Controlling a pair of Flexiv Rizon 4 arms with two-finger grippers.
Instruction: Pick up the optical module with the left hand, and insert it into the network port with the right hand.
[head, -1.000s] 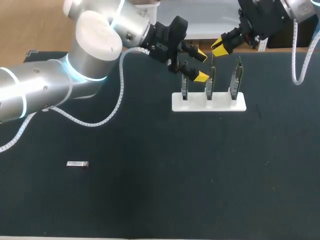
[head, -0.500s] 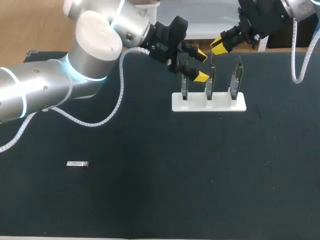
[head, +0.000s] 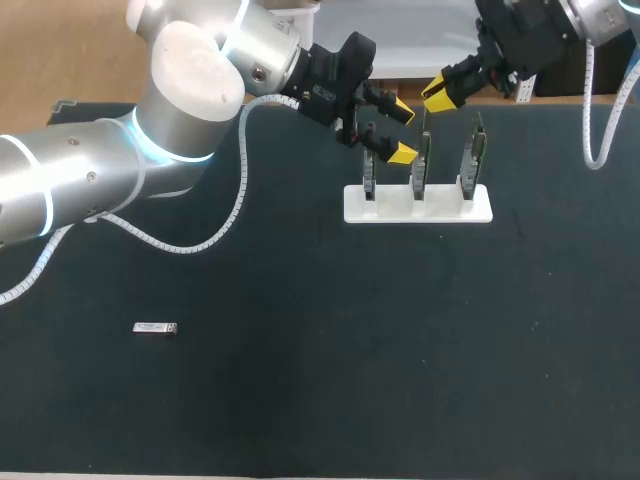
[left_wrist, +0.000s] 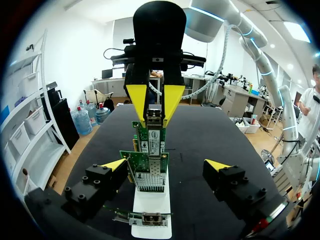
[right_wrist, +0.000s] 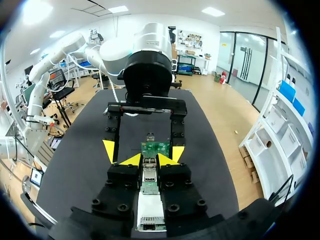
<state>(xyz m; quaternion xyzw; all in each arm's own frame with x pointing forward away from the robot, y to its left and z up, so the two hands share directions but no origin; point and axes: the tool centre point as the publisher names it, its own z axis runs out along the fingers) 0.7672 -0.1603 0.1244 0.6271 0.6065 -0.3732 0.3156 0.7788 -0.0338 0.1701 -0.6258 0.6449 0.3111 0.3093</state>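
Three green circuit cards (head: 420, 165) stand upright in a row in the slots of a white holder (head: 445, 212), which sits toward the far side of the dark table (head: 400, 350). Each card fills its own slot, and nothing else is in the holder.

The optical module (head: 155, 328) lies flat on the table's near left part, well apart from the holder and from both arms. It is a small, slim, silver-grey oblong with a darker end, its long side running across the table, and nothing touches it.

The left fingers (head: 402, 152) are spread wide at the left end of the row. In the left wrist view one yellow tip stands on each side of the line of cards, and neither touches anything. The right fingers (head: 438, 92) come down over the middle card. In both wrist views they are drawn close together, pinching a silver metal piece (left_wrist: 154, 117) at that card's top edge from two sides. The pictures do not show whether that piece is a plugged-in part or belongs to the card itself.

Compared with a second ago, the right fingers have not moved in the head view. The left arm, the holder, its cards and the module on the table are all where they were.
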